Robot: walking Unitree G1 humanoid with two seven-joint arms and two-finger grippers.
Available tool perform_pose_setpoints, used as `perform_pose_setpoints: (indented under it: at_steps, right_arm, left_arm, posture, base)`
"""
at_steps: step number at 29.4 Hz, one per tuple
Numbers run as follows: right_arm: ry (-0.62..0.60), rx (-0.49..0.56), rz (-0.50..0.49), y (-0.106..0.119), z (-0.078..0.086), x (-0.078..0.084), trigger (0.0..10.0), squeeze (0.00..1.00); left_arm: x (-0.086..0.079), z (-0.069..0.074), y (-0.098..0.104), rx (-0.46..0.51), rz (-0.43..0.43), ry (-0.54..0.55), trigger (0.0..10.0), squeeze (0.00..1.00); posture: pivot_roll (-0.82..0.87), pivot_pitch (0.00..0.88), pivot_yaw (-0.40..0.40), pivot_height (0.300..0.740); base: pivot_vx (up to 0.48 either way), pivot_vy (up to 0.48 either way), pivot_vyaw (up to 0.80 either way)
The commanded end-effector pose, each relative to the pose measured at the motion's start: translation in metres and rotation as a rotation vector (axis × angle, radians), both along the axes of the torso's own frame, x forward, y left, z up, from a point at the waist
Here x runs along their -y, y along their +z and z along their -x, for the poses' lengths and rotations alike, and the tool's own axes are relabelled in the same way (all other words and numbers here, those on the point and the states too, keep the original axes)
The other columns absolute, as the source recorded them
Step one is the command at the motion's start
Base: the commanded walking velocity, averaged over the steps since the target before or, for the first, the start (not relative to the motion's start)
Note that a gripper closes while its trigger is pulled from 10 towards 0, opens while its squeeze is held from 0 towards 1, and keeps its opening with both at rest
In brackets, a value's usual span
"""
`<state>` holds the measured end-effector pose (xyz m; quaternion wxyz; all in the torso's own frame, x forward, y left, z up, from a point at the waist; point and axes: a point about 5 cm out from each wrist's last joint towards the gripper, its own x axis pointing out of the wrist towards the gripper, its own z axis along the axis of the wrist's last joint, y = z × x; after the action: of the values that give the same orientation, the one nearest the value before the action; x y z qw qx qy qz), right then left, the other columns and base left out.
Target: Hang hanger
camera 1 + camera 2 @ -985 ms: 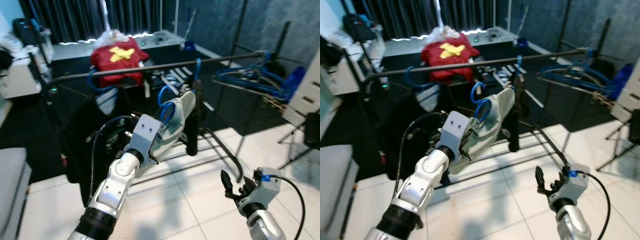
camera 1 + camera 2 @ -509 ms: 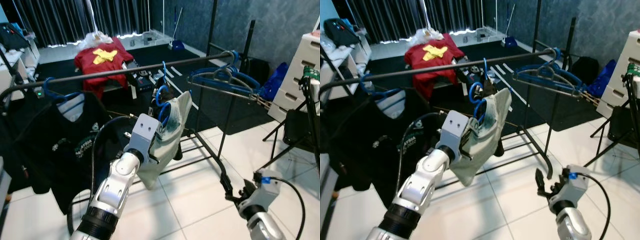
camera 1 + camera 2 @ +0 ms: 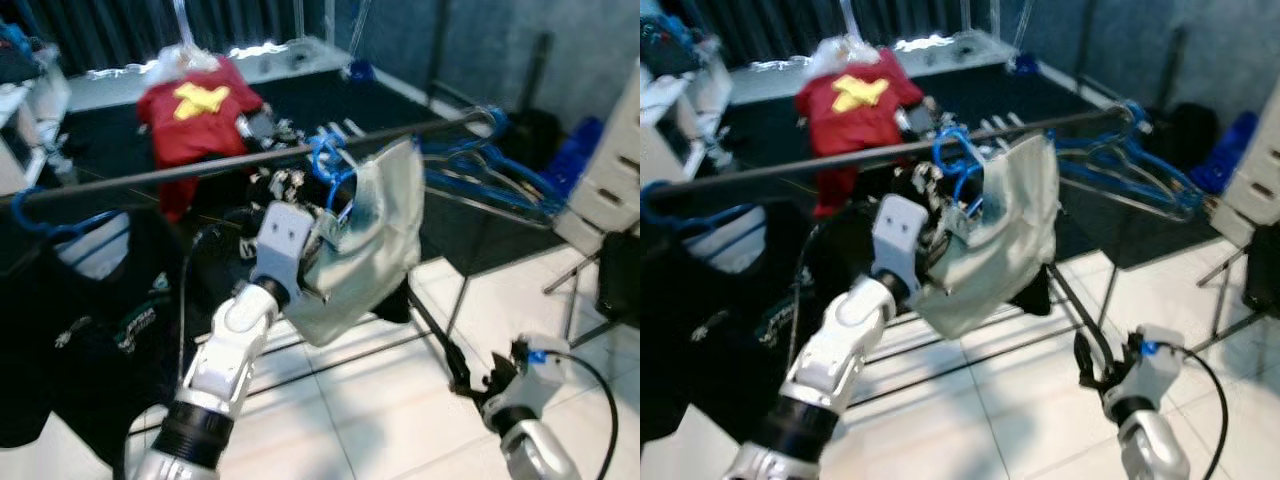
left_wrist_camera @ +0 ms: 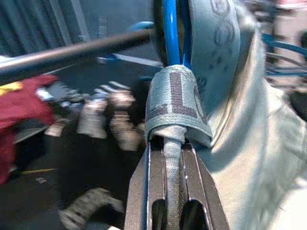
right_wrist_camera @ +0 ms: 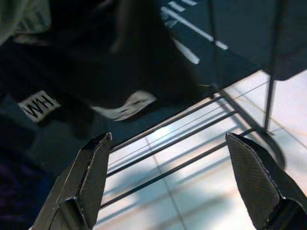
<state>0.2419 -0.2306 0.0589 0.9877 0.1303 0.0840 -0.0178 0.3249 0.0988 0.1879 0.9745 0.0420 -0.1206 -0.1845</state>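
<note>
Hanger, blue (image 3: 330, 170) | carries pale grey garment (image 3: 375, 245), hook apparently at black rail (image 3: 180, 172) | left gripper (image 4: 169, 158) clamps garment's collar below hook | right gripper (image 5: 172, 182) low over tiles, fingers spread, idle

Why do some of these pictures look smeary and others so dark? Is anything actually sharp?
Both eye views are motion-blurred throughout, the pale grey garment on its blue plastic hanger included. In the left wrist view the left gripper and clamped grey cloth are crisp, the dark metal rail behind soft. The right wrist view is shadowy, its right gripper sharp against bright white floor tiles.
</note>
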Motion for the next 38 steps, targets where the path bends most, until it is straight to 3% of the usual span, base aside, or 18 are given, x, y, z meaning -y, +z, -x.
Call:
perform_pose_setpoints:
  at_steps: [1, 3, 4, 7, 9, 10, 12, 15, 17, 20, 21, 22, 26, 28, 29, 30, 31, 38]
  right_arm:
    - [-0.002, -0.022, -0.017, -0.006, 0.004, 0.0, 10.0, 0.0]
    - [-0.001, -0.023, -0.017, -0.005, 0.005, 0.0, 10.0, 0.0]
    - [0.0, -0.024, -0.019, -0.005, 0.005, 0.0, 10.0, 0.0]
    - [0.0, -0.024, -0.019, -0.005, 0.005, 0.0, 10.0, 0.0]
    - [0.007, -0.026, -0.021, -0.006, 0.005, -0.001, 10.0, 0.0]
    - [0.007, -0.026, -0.021, -0.006, 0.005, -0.001, 10.0, 0.0]
    - [0.012, -0.027, -0.021, -0.006, 0.004, -0.001, 10.0, 0.0]
    - [0.012, -0.027, -0.021, -0.006, 0.004, -0.001, 10.0, 0.0]
    - [0.013, -0.027, -0.021, -0.006, 0.004, -0.002, 10.0, 0.0]
    - [0.012, -0.026, -0.021, -0.006, 0.004, -0.001, 10.0, 0.0]
    - [0.012, -0.026, -0.021, -0.006, 0.004, -0.001, 10.0, 0.0]
    - [0.011, -0.027, -0.022, -0.006, 0.005, -0.001, 10.0, 0.0]
    - [0.012, -0.028, -0.023, -0.006, 0.005, -0.001, 10.0, 0.0]
    - [0.012, -0.028, -0.023, -0.006, 0.005, -0.001, 10.0, 0.0]
    - [0.014, -0.028, -0.023, -0.006, 0.005, -0.001, 10.0, 0.0]
    - [0.014, -0.028, -0.023, -0.006, 0.005, -0.001, 10.0, 0.0]
    - [0.016, -0.029, -0.022, -0.006, 0.004, -0.001, 10.0, 0.0]
    - [0.013, -0.031, -0.015, -0.006, 0.003, 0.0, 10.0, 0.0]
  left_arm:
    - [-0.004, 0.003, 0.001, 0.021, 0.009, -0.002, 10.0, 0.0]
    - [-0.009, 0.009, 0.0, 0.041, 0.007, -0.022, 10.0, 0.0]
    - [-0.008, 0.019, -0.007, 0.039, -0.019, -0.104, 10.0, 0.0]
    - [-0.008, 0.019, -0.007, 0.039, -0.019, -0.104, 10.0, 0.0]
    - [-0.005, 0.048, -0.033, -0.04, -0.121, -0.371, 10.0, 0.0]
    - [-0.005, 0.048, -0.033, -0.04, -0.121, -0.371, 10.0, 0.0]
    - [-0.019, 0.06, -0.055, -0.136, -0.24, -0.471, 10.0, 0.0]
    - [-0.019, 0.06, -0.055, -0.136, -0.24, -0.471, 10.0, 0.0]
    - [-0.028, 0.059, -0.062, -0.16, -0.3, -0.456, 10.0, 0.0]
    - [-0.064, 0.049, -0.075, -0.237, -0.423, -0.317, 10.0, 0.0]
    - [-0.064, 0.049, -0.075, -0.237, -0.423, -0.317, 10.0, 0.0]
    - [-0.081, 0.044, -0.079, -0.264, -0.471, -0.236, 10.0, 0.0]
    - [-0.103, 0.035, -0.078, -0.283, -0.495, -0.083, 10.0, 0.0]
    - [-0.103, 0.035, -0.078, -0.283, -0.495, -0.083, 10.0, 0.0]
    - [-0.111, 0.03, -0.076, -0.29, -0.491, 0.015, 10.0, 0.0]
    - [-0.111, 0.03, -0.076, -0.29, -0.491, 0.015, 10.0, 0.0]
    - [-0.121, 0.024, -0.074, -0.308, -0.489, 0.151, 10.0, 0.0]
    - [-0.126, 0.012, -0.065, -0.31, -0.411, 0.369, 10.0, 0.0]
  posture:
    - [-0.1, 0.0, 0.021, 0.74]
    - [-0.1, 0.0, 0.02, 0.74]
    - [-0.1, 0.0, 0.017, 0.74]
    - [-0.1, 0.0, 0.017, 0.74]
    - [-0.09, 0.0, 0.013, 0.74]
    - [-0.09, 0.0, 0.013, 0.74]
    - [-0.09, 0.0, 0.012, 0.74]
    - [-0.09, 0.0, 0.012, 0.74]
    - [-0.09, 0.0, 0.013, 0.74]
    - [-0.09, 0.0, 0.014, 0.74]
    - [-0.09, 0.0, 0.014, 0.74]
    - [-0.09, 0.0, 0.013, 0.74]
    - [-0.09, 0.0, 0.013, 0.74]
    - [-0.09, 0.0, 0.013, 0.74]
    - [-0.09, 0.0, 0.012, 0.74]
    - [-0.09, 0.0, 0.012, 0.74]
    - [-0.09, 0.0, 0.012, 0.74]
    - [-0.09, 0.0, 0.012, 0.74]
  base:
    - [0.0, 0.0, 0.0]
    - [0.0, 0.0, 0.0]
    - [0.0, 0.0, 0.0]
    - [0.0, 0.0, 0.0]
    - [0.0, 0.0, 0.0]
    - [0.0, 0.0, 0.0]
    - [0.0, 0.0, 0.0]
    - [0.0, 0.0, 0.0]
    - [0.0, 0.0, 0.0]
    - [0.0, 0.0, 0.0]
    - [0.0, 0.0, 0.0]
    - [0.0, 0.0, 0.0]
    - [0.0, 0.0, 0.0]
    - [0.0, 0.0, 0.0]
    - [0.0, 0.0, 0.0]
    - [0.0, 0.0, 0.0]
    - [0.0, 0.0, 0.0]
    - [0.0, 0.0, 0.0]
